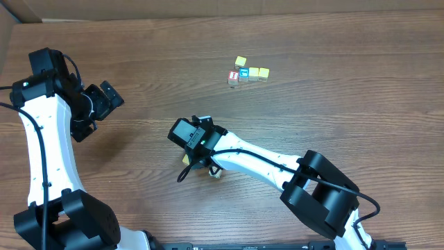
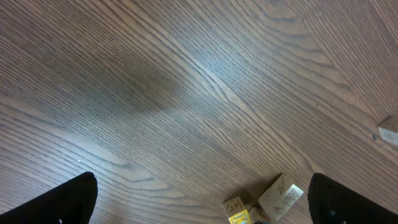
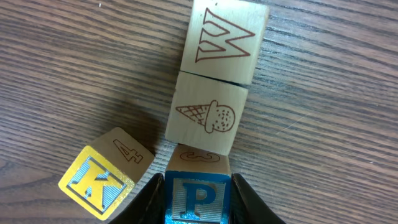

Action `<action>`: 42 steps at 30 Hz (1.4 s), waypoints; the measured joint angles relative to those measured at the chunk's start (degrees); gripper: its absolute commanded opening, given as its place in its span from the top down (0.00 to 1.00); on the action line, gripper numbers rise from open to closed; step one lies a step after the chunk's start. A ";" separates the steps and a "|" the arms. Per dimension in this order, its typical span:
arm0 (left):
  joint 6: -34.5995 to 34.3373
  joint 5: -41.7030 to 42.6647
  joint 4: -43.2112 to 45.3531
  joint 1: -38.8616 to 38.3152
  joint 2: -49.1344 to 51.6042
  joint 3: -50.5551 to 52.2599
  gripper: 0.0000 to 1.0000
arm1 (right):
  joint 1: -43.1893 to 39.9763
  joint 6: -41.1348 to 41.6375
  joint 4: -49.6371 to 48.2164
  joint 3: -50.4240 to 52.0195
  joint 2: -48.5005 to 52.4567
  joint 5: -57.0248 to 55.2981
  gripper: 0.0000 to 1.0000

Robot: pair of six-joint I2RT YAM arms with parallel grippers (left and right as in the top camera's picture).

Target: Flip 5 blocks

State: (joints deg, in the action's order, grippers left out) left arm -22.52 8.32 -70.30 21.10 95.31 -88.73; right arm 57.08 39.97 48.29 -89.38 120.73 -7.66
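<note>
My right fingers (image 3: 252,208) are clamped on the blue P block (image 3: 198,200), one dark finger pressed to each side of it. Its blue-framed face with the blue P points at my wrist camera, and the cream face above that carries a faint engraved drawing. I cannot tell whether this block rests on the desk (image 1: 333,55) or is raised off it.

Just beyond it lies the ice-cream block (image 3: 205,118), cream with a cone drawn on top, slightly skewed, its near edge meeting the block I hold. The W block (image 3: 225,40) sits against the ice-cream block's far side, so the three run in a line away from me. The yellow K block (image 3: 102,177) stands tilted just beside my held block, on the side of my other arm, showing a yellow-framed face with a yellow K and a cream face with a small engraving.

From overhead, this group lies near the middle of the desk, a little toward the near edge, mostly hidden under my right wrist.

My left fingers (image 2: 68,202) are spread wide apart with nothing between them, hanging over bare wood toward the left edge.

Toward the far edge a cluster of other cubes (image 1: 254,72) sits close together, a red-faced cube (image 1: 234,76) among them.
</note>
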 measured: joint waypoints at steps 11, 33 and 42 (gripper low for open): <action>0.00 0.00 0.00 0.00 0.00 0.00 0.00 | 0.00 0.55 -0.98 0.00 0.00 0.00 0.71; 0.00 0.00 0.00 0.00 0.00 0.00 0.00 | 0.00 3.39 -1.27 0.00 0.00 -0.92 0.62; 0.00 0.00 0.00 0.00 0.00 0.00 0.00 | 0.02 3.56 -1.27 0.00 0.00 -1.36 0.46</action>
State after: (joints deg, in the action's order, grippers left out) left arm -22.52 8.32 -70.30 21.10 95.31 -88.73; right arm 57.10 43.53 47.03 -89.38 120.73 -9.02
